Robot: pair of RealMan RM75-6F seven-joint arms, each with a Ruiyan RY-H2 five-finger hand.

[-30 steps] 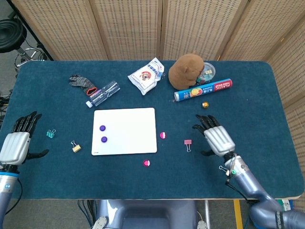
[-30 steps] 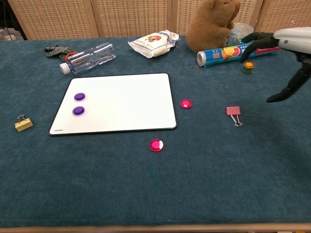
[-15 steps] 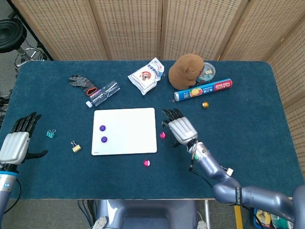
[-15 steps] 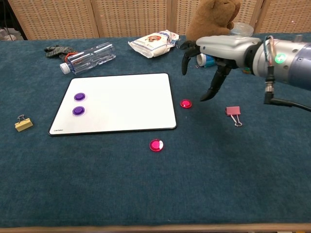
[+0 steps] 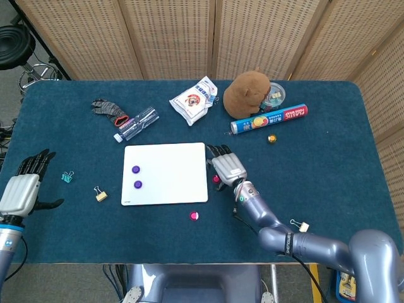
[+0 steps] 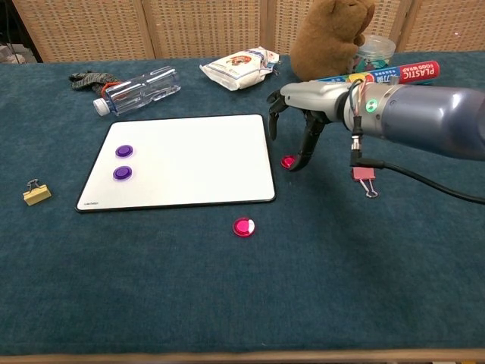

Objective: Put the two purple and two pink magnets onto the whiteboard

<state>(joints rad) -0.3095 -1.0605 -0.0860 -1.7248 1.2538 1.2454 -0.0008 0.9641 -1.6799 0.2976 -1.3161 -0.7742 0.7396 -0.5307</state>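
Fingers (image 6: 309, 144) of the right hand (image 6: 303, 102) hang spread and curled downward over a pink magnet (image 6: 288, 161) lying just off the whiteboard's (image 6: 189, 159) right edge; whether a fingertip touches it cannot be told, and the hand holds nothing. A second pink magnet (image 6: 243, 227) lies on the cloth just below the whiteboard's lower right corner. Two purple magnets (image 6: 124, 151) already sit on the whiteboard near its left edge, one just below the other. Well left of the whiteboard, the left hand (image 5: 21, 189) rests with fingers apart and empty.

The pink magnets appear small, hard, smooth discs, probably light; a pinch across the rim from thumb and a finger looks the surest hold, since the flat top may slip. Near the steel surface, a magnet may snap down.

Beyond the whiteboard's upper right corner, a blue tube (image 6: 394, 73) reads "PLASTIC", with smaller print too fine to read. The print on a white snack bag (image 6: 239, 67) beside it cannot be made out.
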